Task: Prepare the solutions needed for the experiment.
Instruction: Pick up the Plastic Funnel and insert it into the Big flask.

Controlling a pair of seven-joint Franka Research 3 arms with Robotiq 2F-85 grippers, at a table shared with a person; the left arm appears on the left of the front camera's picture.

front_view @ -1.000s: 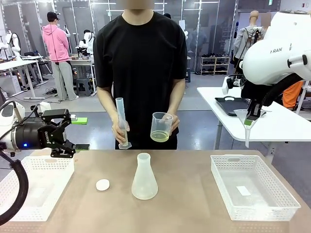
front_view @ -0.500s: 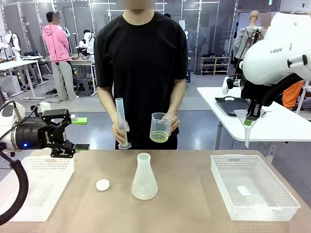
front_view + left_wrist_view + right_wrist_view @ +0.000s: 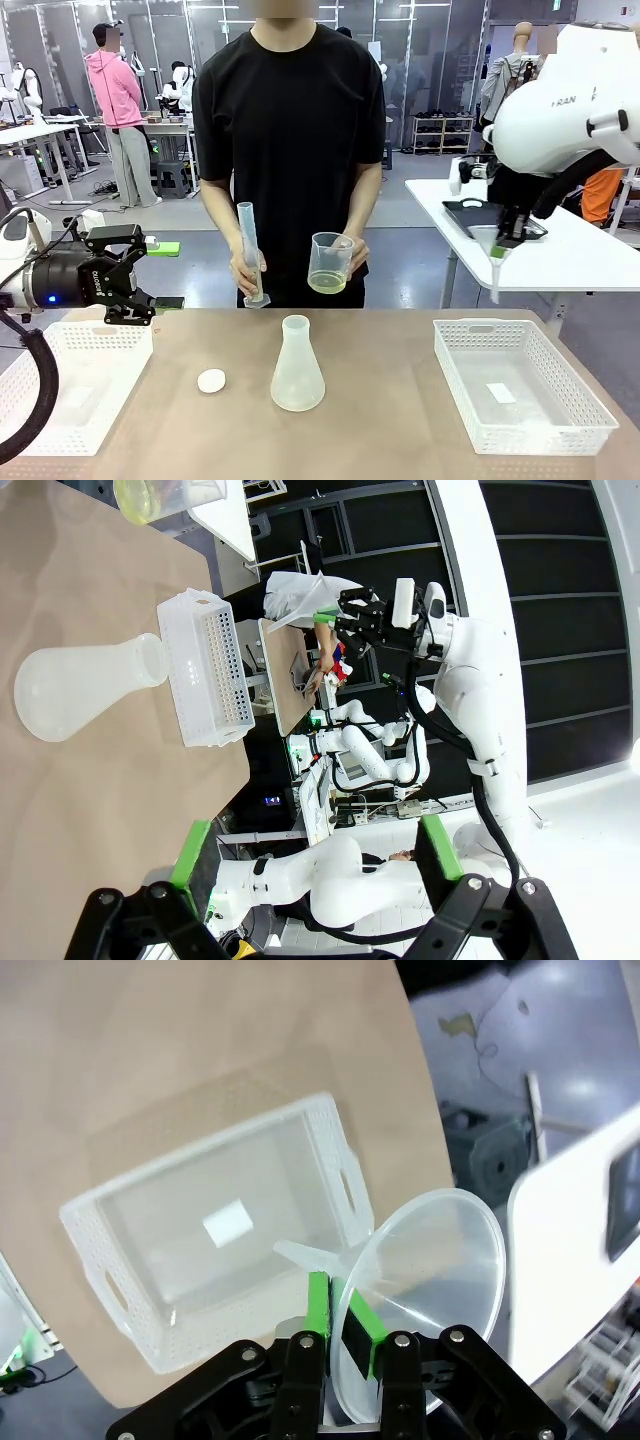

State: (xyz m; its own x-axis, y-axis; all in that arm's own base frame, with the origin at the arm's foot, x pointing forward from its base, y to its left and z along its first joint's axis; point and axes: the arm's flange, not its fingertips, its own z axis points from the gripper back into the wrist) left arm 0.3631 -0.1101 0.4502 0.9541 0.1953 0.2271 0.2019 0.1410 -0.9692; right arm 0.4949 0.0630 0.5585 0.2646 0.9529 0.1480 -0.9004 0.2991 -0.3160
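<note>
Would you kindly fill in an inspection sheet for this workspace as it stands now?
Surface: tan table, no spills seen.
Job's things: pale yellow-green liquid in a clear beaker, and a tall clear measuring cylinder, both held up by the person; frosted conical flask upright mid-table, looking empty; clear plastic funnel.
Clutter: small white round stopper left of the flask, apart from it; white perforated left basket and right basket.
Grippers: left gripper open, holding nothing, above the left basket; right gripper shut on the funnel, raised over the right basket.
Cables: black hose looping by the left arm.
Surroundings: other tables and people behind.
</note>
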